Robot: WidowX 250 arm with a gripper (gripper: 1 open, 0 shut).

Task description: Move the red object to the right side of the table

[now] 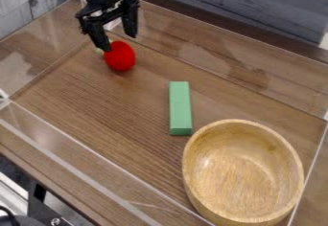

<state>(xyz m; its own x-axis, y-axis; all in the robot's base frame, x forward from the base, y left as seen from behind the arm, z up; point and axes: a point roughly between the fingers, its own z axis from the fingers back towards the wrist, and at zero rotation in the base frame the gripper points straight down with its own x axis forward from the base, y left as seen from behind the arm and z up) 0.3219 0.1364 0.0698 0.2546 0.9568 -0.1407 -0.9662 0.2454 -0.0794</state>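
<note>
The red object [119, 56], a small red toy, lies on the brown wood-grain table [90, 115] in the far left part. My black gripper [113, 34] hangs just above and slightly behind it, pointing down. Its jaws are open and empty, with the fingers [96, 40] spread wider than the toy. The left fingertip reaches down beside the toy's upper left side; the right one is above the toy.
A green rectangular block [181, 107] lies near the middle of the table. A round light wooden bowl [244, 172] sits at the front right. Low clear acrylic walls [52, 139] edge the tabletop.
</note>
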